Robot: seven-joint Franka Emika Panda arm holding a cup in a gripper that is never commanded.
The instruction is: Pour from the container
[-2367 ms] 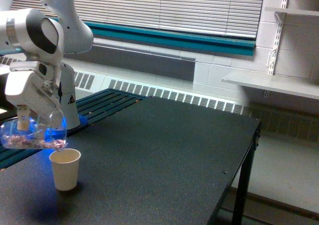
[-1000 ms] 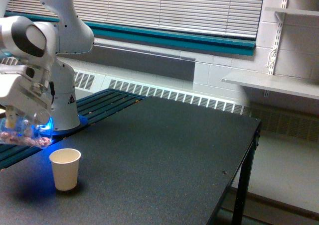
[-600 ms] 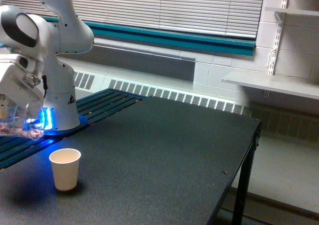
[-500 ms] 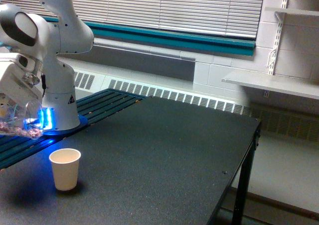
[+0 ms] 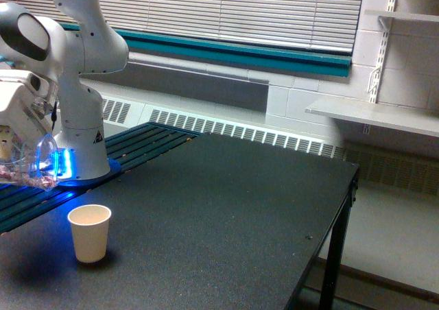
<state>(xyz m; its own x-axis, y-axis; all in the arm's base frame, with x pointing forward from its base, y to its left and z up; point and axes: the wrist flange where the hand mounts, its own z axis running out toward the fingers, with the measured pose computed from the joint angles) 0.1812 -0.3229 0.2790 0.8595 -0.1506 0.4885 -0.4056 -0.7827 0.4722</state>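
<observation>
The container (image 5: 31, 166), a clear plastic cup with small pinkish pieces inside, hangs tilted on its side at the exterior view's far left edge, lit blue. My gripper (image 5: 12, 152) is shut on it, partly cut off by the frame edge. A cream-white paper cup (image 5: 89, 232) stands upright on the black table (image 5: 226, 207), below the container and toward the exterior view's right of it. The container's mouth is up and to the left of the paper cup's rim, not over it.
The arm's white base (image 5: 82, 142) stands behind the paper cup on a dark slatted bench (image 5: 147, 140). The table's edge runs down the exterior view's right side near a table leg (image 5: 334, 255). A wall shelf (image 5: 370, 114) is far right.
The gripper and container have drawn away from above the paper cup toward the exterior view's left and slightly up. The paper cup has stayed put.
</observation>
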